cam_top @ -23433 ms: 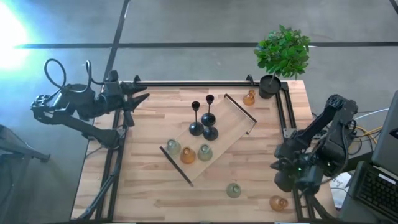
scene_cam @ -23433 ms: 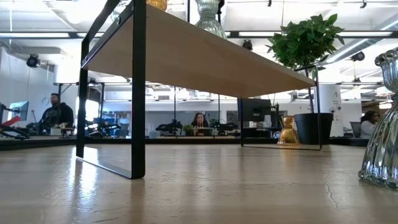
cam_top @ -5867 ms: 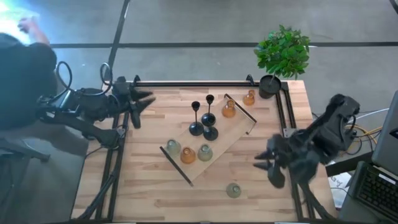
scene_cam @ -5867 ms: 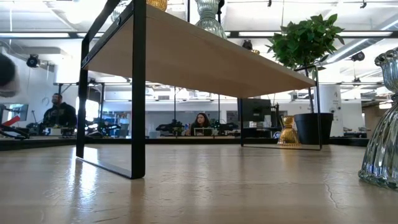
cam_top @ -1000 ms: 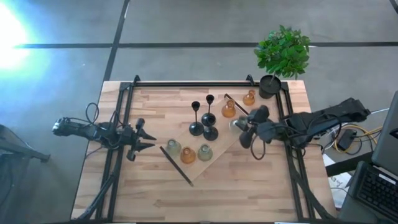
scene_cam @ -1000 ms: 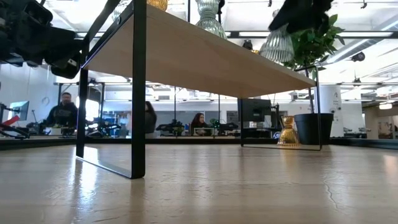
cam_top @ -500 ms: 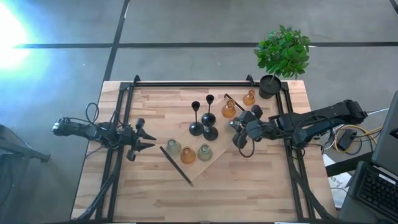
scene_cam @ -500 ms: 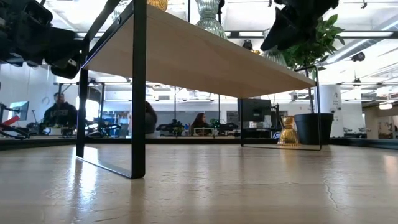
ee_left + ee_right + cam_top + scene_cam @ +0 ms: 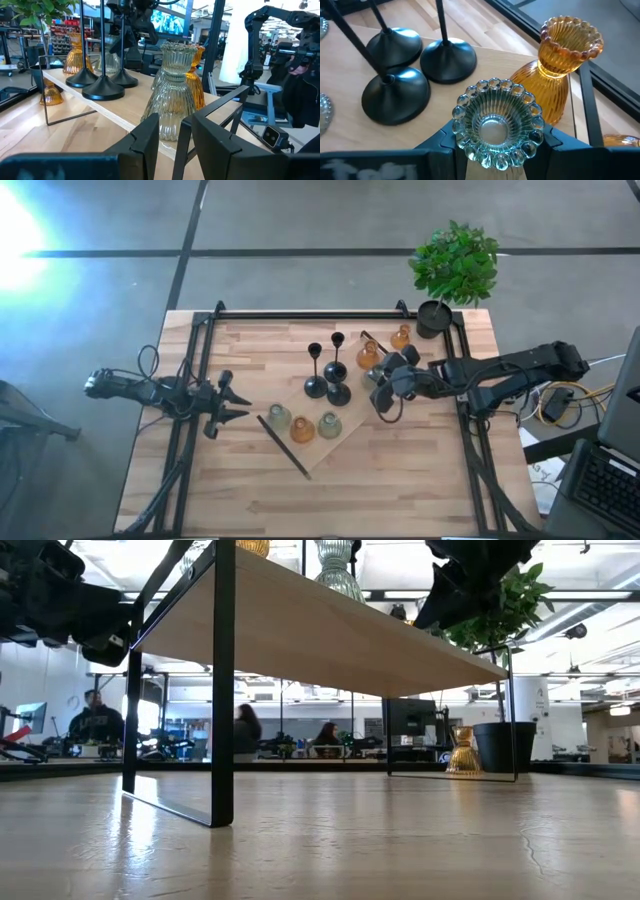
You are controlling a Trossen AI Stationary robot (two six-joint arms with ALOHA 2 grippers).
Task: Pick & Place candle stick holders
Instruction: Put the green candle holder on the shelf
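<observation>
Right arm (image 9: 500, 375) reaches from your three o'clock, jaws clamped on a pale glass holder (image 9: 495, 120) over the raised shelf (image 9: 355, 415); your wrist view shows an amber holder (image 9: 555, 85) beside it. Left jaws (image 9: 228, 402) hang parted, empty, at nine o'clock.

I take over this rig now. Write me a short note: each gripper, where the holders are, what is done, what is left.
Right gripper: shut on a clear glass holder, held over the raised wooden shelf at its plant-side end, beside an amber holder.
Left gripper: waits at the table's left edge, holding nothing.
On the shelf: three black stem holders, that amber one, and three glass ones at the other end.
Done: seven holders on the shelf.
Left: set down the held one, then probably fetch the amber holder on the table by the potted plant.
</observation>
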